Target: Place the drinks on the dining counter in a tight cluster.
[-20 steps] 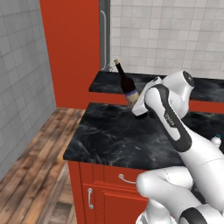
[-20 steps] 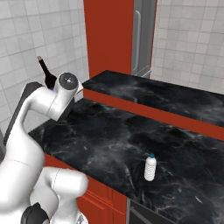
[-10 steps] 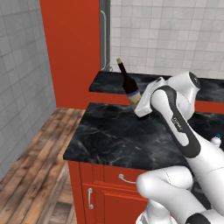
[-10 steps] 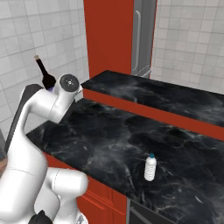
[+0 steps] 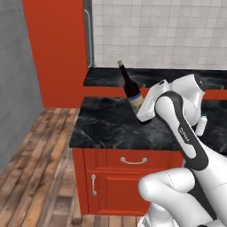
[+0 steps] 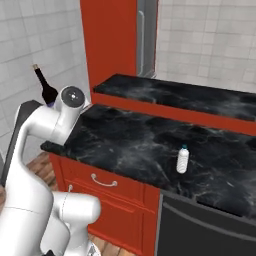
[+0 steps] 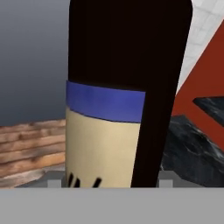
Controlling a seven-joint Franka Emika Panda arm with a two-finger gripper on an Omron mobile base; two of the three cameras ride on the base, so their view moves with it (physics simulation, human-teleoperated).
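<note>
Claw (image 5: 141,116) is clamped on the lower body of the wine bottle (image 5: 130,87), which is held tilted in the air above the left end of the lower worktop (image 5: 111,124), clear of both slabs. No drink is seen on the dining counter (image 6: 170,92). The water bottle (image 6: 183,159) stands on the worktop. The maroon bottle is the one in the claw. The task is judged barely begun: all placements remain.
</note>
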